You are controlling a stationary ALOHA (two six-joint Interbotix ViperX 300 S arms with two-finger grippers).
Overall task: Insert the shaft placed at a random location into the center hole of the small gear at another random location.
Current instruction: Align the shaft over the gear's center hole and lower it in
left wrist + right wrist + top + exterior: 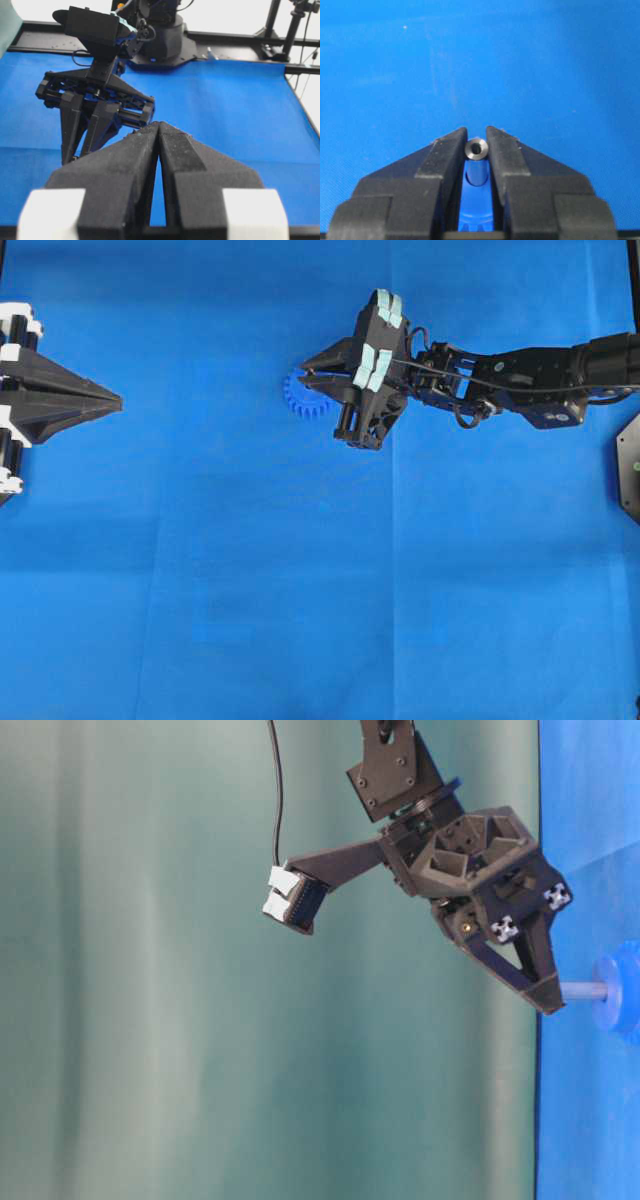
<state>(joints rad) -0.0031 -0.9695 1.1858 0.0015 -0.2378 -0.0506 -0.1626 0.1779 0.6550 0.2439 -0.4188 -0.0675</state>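
One shaft (476, 148) pinched in right gripper (476, 142) tips, over small gear (303, 397), left gripper (158, 131) clenched

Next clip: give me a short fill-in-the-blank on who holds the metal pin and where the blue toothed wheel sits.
1. The short silver-grey metal shaft is clamped by the ____ gripper.
2. The small blue plastic gear lies on the ____ cloth.
3. The left gripper is ____ and holds nothing.
4. In the table-level view the shaft's far end meets the gear's ____.

Missing: right; blue; shut; hub

Blue cloth (300, 590) covers table, faint fold creases; green curtain (150, 1020) behind; black frame (300, 70).
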